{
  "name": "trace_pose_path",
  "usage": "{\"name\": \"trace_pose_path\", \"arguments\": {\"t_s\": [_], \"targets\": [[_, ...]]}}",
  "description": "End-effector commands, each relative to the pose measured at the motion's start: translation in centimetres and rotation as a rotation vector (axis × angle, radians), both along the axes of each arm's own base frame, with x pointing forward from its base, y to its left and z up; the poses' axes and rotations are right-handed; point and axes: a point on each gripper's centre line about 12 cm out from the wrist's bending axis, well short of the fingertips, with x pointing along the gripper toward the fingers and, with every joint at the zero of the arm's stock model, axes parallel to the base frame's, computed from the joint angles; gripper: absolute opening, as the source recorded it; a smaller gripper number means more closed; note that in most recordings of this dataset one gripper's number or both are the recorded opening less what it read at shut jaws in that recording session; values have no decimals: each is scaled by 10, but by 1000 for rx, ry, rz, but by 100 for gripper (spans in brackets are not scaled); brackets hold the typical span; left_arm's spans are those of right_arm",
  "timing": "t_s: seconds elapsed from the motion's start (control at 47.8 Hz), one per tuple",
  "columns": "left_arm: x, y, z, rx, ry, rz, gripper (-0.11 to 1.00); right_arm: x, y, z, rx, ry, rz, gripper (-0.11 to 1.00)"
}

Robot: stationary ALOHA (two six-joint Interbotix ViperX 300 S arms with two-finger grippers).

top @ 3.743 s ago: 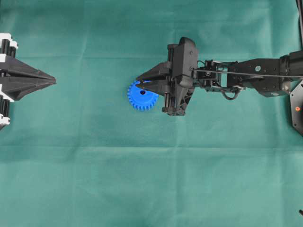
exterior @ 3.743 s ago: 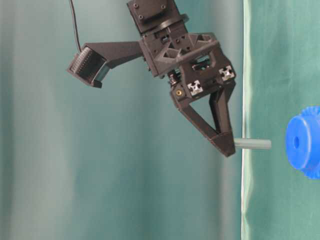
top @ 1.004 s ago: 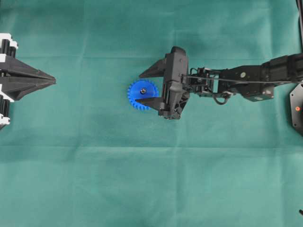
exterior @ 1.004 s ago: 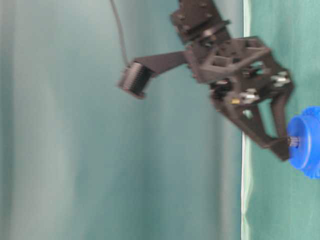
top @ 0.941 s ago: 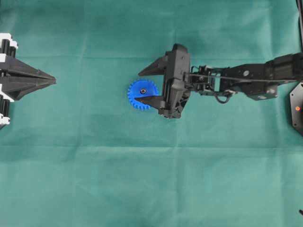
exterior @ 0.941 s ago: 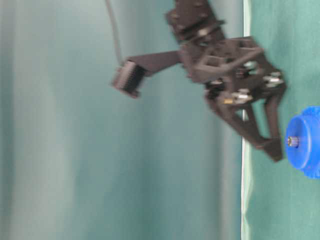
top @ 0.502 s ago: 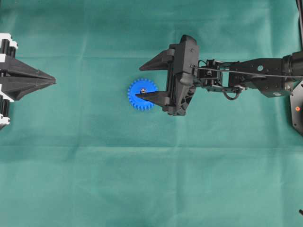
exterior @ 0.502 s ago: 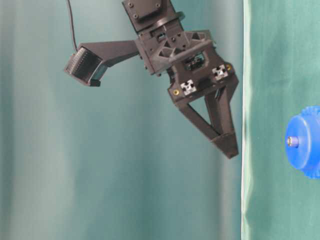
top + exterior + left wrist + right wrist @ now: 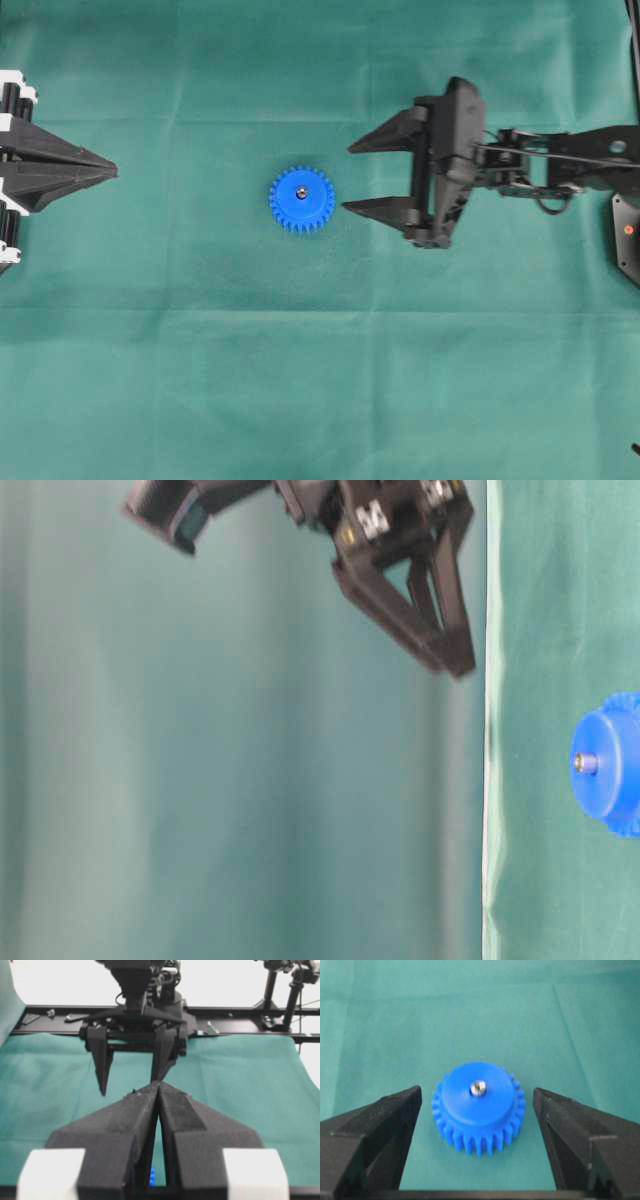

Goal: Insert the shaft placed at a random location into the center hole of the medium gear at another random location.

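— What is being held by the right gripper point(image 9: 347, 177)?
— Nothing; its fingers point(image 9: 375, 1130) are being kept wide apart, well clear of the medium gear point(image 9: 301, 199). The left gripper point(image 9: 112, 172) is being kept closed and empty.
— And the shaft point(image 9: 478, 1088)?
— It is being seen seated in the center hole, only its tip protruding. Insertion is being judged done.

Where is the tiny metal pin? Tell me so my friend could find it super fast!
Look at the big green cloth and find the bright blue gear lying flat near its middle. The pin stands in the gear's center, only its silvery tip poking out: the one shiny grey thing among blue, green and black.
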Motion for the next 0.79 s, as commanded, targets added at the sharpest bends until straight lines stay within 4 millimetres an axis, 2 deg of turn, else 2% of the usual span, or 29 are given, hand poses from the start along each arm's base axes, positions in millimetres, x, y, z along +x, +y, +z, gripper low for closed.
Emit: {"name": "trace_pose_path", "arguments": {"t_s": [0.0,0.355,0.774], "targets": [[2,0,11,1,-28,-1,0,-12,0,15,-1,-51,-5,91],[2,0,11,0,-28,-2,0,-60,3,27,-3,-106,-6,91],[2,0,11,1,-31,-1,0,-86,6,37,-2,-134,-3,91]]}}
